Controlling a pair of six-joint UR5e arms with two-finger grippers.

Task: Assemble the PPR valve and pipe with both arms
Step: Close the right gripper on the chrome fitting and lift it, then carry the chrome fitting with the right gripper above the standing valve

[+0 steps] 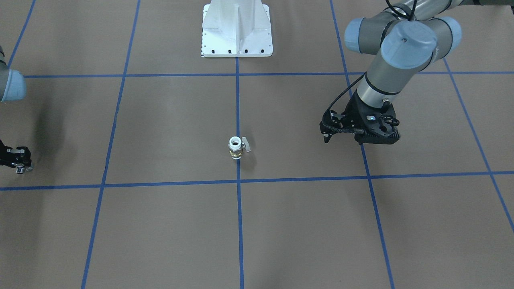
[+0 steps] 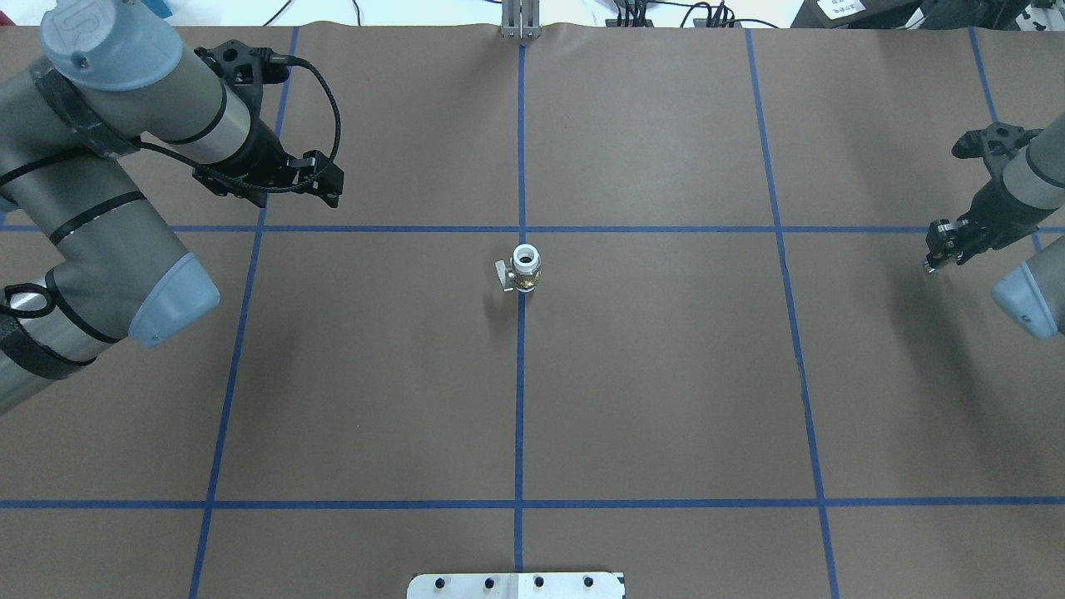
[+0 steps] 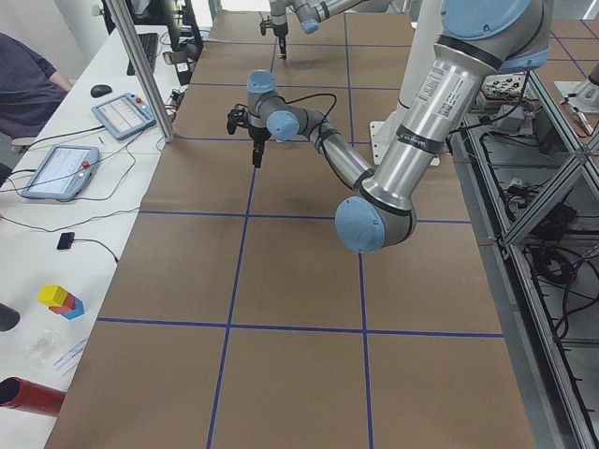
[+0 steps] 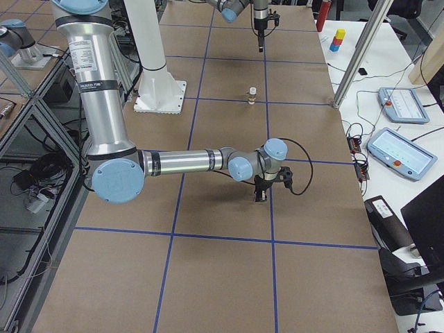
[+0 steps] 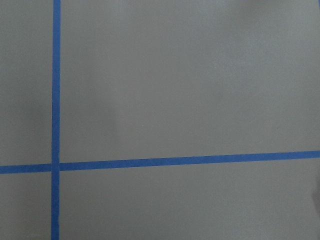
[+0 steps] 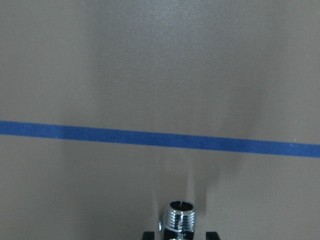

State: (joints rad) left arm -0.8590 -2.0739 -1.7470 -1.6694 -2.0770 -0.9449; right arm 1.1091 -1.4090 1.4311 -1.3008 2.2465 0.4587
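Note:
The PPR valve (image 2: 526,268) stands upright on the centre blue line, with white ends, a brass band and a grey lever; it also shows in the front view (image 1: 237,147) and the right view (image 4: 252,94). My right gripper (image 2: 933,258) hovers far to the valve's right, part open around the small chrome pipe (image 6: 180,218). The pipe's threaded open end pokes out between the fingertips (image 6: 148,235) and shows as a shiny tip in the front view (image 1: 19,170). My left gripper (image 2: 326,181) hangs open and empty, left of and beyond the valve. The left wrist view shows only bare table.
Brown paper with a blue tape grid (image 2: 522,125) covers the table. The white bolted base plate (image 1: 237,40) stands at the robot's side. A side bench holds tablets (image 3: 56,170), cables and coloured blocks (image 3: 61,299). A seated person (image 3: 23,84) is at that bench.

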